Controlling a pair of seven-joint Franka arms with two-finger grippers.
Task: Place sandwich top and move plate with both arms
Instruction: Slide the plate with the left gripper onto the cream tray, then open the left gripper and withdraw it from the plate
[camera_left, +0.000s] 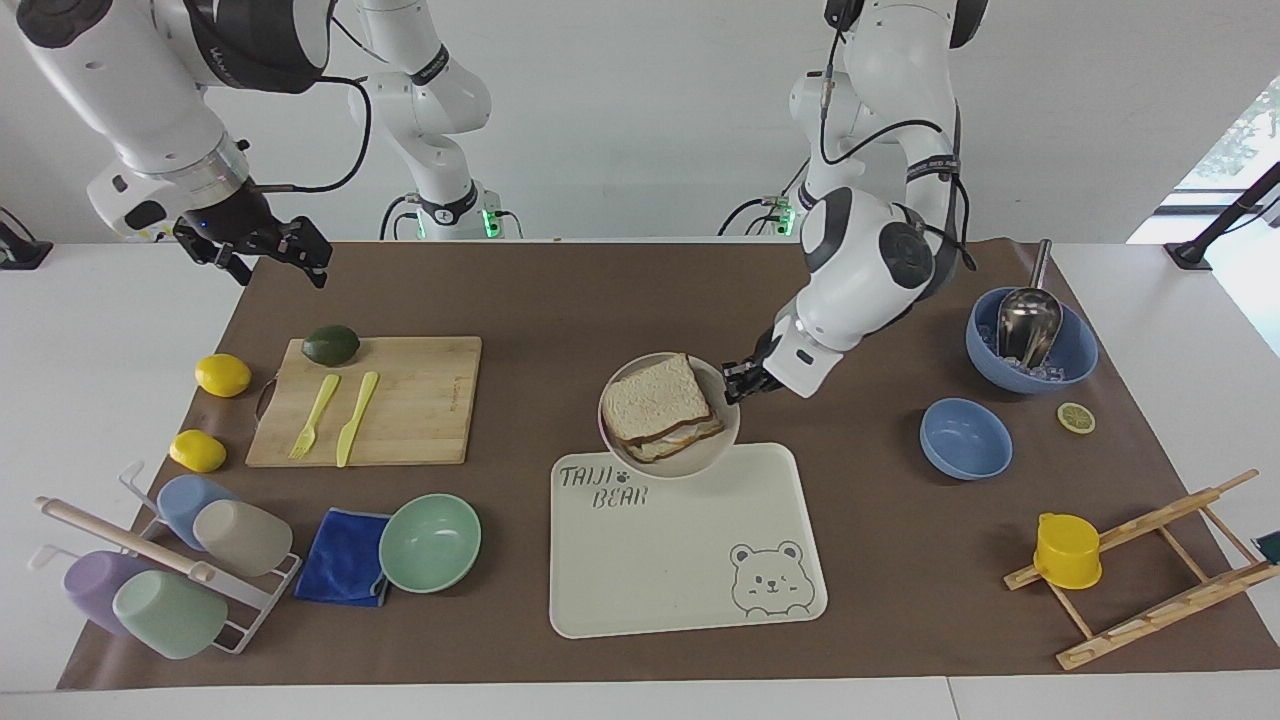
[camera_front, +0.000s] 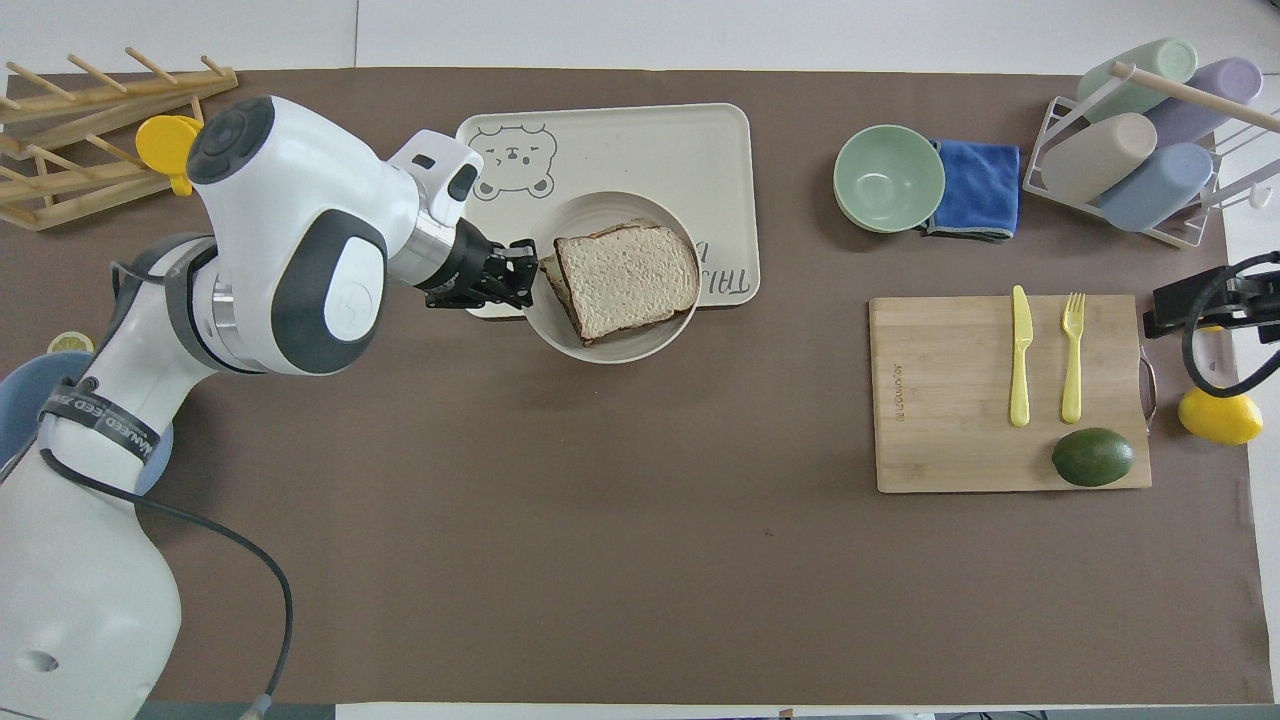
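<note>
Left hand: clamped on plate rim, at the left arm's end.
Plate: lifted, tilted, over the tray edge nearest the robots.
Sandwich top: already on the stack, on plate.
Right hand: waits over counter corner near cutting board; well apart from plate; fingers look spread.
Key relation: plate's free rim faces right arm's end.

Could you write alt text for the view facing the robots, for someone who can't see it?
The left gripper grips the rim of a plate with a sandwich, held over the tray's far edge. The right gripper waits in the air near a cutting board.
</note>
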